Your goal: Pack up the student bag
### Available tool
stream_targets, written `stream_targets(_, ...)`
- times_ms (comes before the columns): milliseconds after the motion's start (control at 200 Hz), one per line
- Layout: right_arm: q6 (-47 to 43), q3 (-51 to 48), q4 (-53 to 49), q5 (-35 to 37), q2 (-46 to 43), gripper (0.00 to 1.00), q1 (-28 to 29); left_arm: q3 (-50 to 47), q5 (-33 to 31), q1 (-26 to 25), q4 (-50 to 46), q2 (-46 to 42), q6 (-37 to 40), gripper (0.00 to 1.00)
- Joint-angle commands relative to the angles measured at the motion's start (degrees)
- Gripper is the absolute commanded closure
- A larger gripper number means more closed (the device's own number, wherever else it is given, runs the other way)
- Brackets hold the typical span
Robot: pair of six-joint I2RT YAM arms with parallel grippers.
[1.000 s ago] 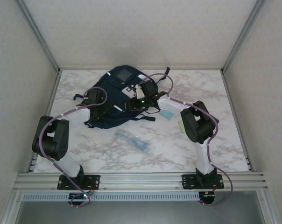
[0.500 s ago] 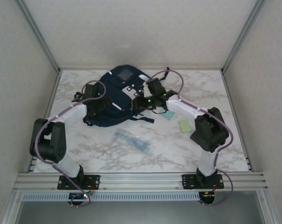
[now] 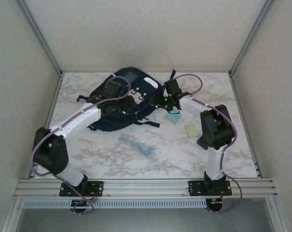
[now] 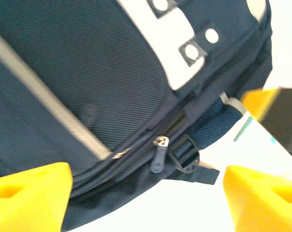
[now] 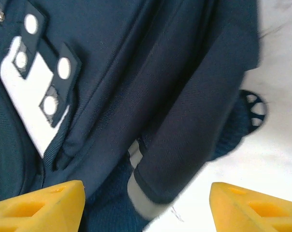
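Observation:
The student bag (image 3: 131,82) is a dark navy backpack lying at the back middle of the table, grey square patch up. My left gripper (image 3: 113,96) hovers over its left half. In the left wrist view the left gripper (image 4: 146,198) is open over the bag's lower edge, with a zipper pull (image 4: 159,155) and a strap buckle (image 4: 185,154) just beyond the gap and nothing held. My right gripper (image 3: 160,99) is at the bag's right edge. The right wrist view has the right gripper (image 5: 146,205) open over a dark strap (image 5: 184,140) and the white tabbed patch (image 5: 25,106).
A clear pack of pens (image 3: 138,145) lies in front of the bag. A pale teal square (image 3: 172,117) and a green pad (image 3: 191,129) lie to the bag's right, near the right arm. Loose bag straps (image 3: 148,123) trail onto the marble table (image 3: 88,159).
My left gripper has swung right and further onto the bag, its jaws a little narrower. My right gripper has drawn right to the bag's edge and opened wider, uncovering the green pad.

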Motion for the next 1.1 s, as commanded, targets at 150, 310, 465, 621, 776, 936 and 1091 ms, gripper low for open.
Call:
stream_targets(150, 10.88, -3.02, 13.78, -4.47, 4.25, 0.46, 0.35, 10.36, -8.63, -7.26, -9.24, 12.66, 2.29, 0.29)
stream_targets(310, 12.05, -4.09, 15.27, -4.7, 4.95, 0.76, 0.35, 12.48, -14.4, -8.79, -11.05, 17.91, 3.1, 0.35)
stream_targets(465, 11.92, -5.08, 15.83, -4.91, 4.97, 0.89, 0.36, 13.72, -16.76, -8.79, -10.35, 21.12, 3.01, 0.5)
stream_targets(621, 12.12, -5.84, 16.59, -4.85, 5.02, 0.95, 0.38, 14.81, -17.76, -8.78, -11.07, 23.54, 3.25, 0.61)
stream_targets(776, 12.1, -5.87, 16.67, -4.8, 5.14, 0.95, 0.43, 13.95, -17.09, -8.79, -11.62, 25.52, 3.44, 0.59)
stream_targets(936, 11.79, -5.34, 16.11, -4.48, 5.2, 0.95, 0.38, 13.4, -14.35, -8.97, -12.79, 27.55, 2.82, 0.42)
stream_targets(1091, 11.8, -5.29, 15.95, -4.04, 4.97, 0.95, 0.4, 13.21, -14.69, -9.31, -15.17, 29.94, 4.29, 0.64)
